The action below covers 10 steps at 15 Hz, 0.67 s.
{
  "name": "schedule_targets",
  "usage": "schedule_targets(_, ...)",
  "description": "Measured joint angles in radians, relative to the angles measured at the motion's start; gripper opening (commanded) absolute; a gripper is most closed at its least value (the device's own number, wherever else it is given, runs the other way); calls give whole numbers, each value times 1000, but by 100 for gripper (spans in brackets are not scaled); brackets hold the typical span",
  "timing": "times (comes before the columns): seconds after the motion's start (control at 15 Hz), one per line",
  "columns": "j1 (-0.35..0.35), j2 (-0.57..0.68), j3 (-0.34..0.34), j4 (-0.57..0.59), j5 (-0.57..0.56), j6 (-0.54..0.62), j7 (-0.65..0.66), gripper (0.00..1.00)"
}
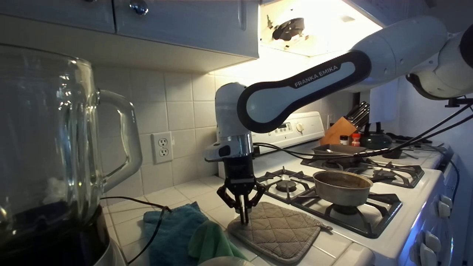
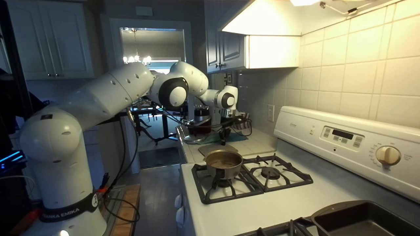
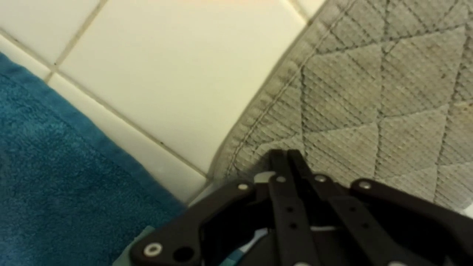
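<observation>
My gripper points straight down, its black fingertips together with only a sliver between them, in an exterior view (image 1: 244,221) and the wrist view (image 3: 286,152). The tips are at or just above the near-left corner of a grey quilted pot holder (image 1: 281,232); whether they touch is unclear. The pot holder lies flat on the tiled counter, no fold between the fingers, and fills the right of the wrist view (image 3: 343,99). A blue towel (image 1: 173,229) lies beside it, also in the wrist view (image 3: 66,166). A green cloth (image 1: 212,240) lies on the towel.
A metal pot (image 1: 342,192) stands on a front burner of the white stove (image 2: 216,213). A glass blender (image 1: 70,129) with a cord stands near the towel. A dark baking pan (image 2: 364,218) sits on the stove. A knife block (image 1: 338,131) stands beyond the stove.
</observation>
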Motion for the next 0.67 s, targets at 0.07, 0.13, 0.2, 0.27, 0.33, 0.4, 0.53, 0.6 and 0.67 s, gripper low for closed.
schedule_targets(0.07, -3, -8, 5, 0, 1, -3, 0, 47)
schedule_targets(0.13, -8, -19, 11, 0, 1, -5, 0, 53)
schedule_targets(0.2, -14, -36, 17, -1, 3, -14, 0, 61)
schedule_targets(0.27, -22, -55, 20, -2, 5, -23, 4, 67)
schedule_targets(0.33, -31, -76, 21, -5, 7, -34, 13, 75)
schedule_targets(0.4, -43, -98, 21, -12, 11, -44, 29, 81)
schedule_targets(0.53, -72, -140, 20, -37, 22, -85, 73, 95)
schedule_targets(0.6, -87, -158, 19, -52, 26, -117, 102, 100)
schedule_targets(0.67, -100, -169, 17, -70, 26, -151, 130, 100)
